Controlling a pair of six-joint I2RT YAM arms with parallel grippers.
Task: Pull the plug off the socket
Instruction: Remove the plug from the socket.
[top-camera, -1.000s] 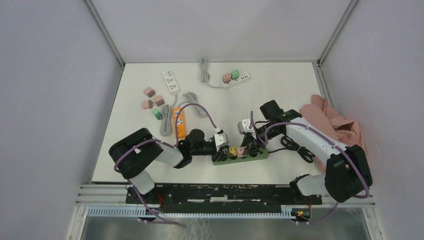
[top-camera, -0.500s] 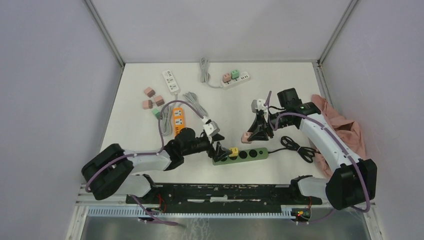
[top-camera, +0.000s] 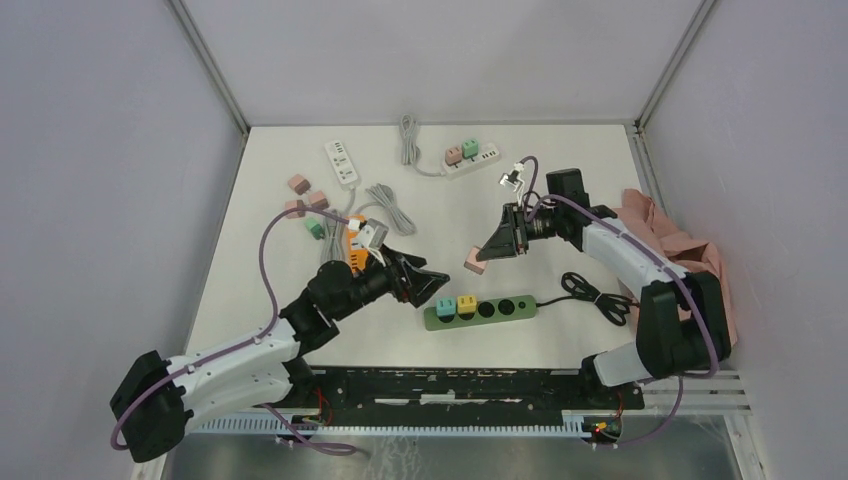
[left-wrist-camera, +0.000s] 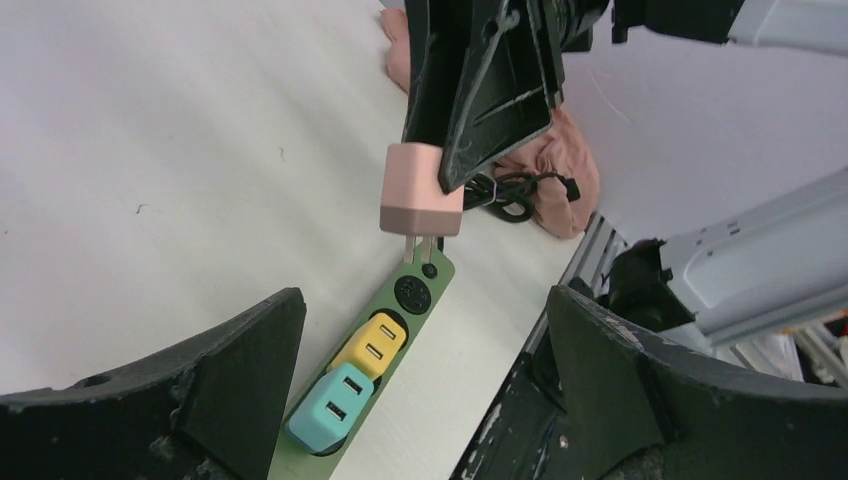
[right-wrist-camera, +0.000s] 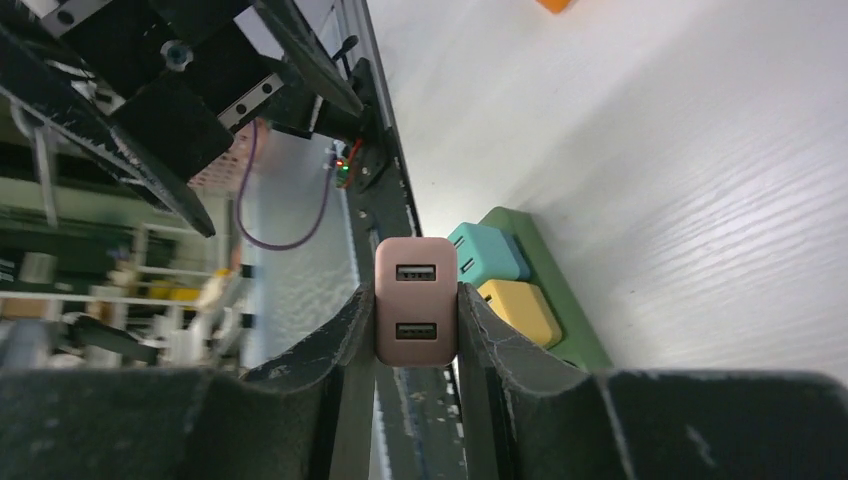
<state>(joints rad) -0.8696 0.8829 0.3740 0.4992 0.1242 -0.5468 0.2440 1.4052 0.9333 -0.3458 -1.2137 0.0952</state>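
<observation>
Right pincer (top-camera: 484, 256): clamped on the pink plug (right-wrist-camera: 416, 302), fingers on its two side faces, USB ports facing the wrist camera. The plug is in the air, above the surface (top-camera: 580, 160) and on the far side of the green strip (top-camera: 500, 308). In the left wrist view its prongs are bare and clear of the sockets.

Left pincer (top-camera: 428, 284): spread wide, holding nothing, hovering high above the strip's left end.

Strip lies flat near the front edge. The teal plug (top-camera: 445, 307) and yellow plug (top-camera: 466, 305) are seated at its left end; the sockets to their right are empty.

Judgement: the pull itself looks done, and what remains is parking the plug.

- Hold the squeeze firm.
- Carry the plug away from the strip and its black cord (top-camera: 590, 292).
- Let the left pincer grip it before opening, so it does not drop or tip.
- Hand it over to the left pincer, which sits close by.
</observation>
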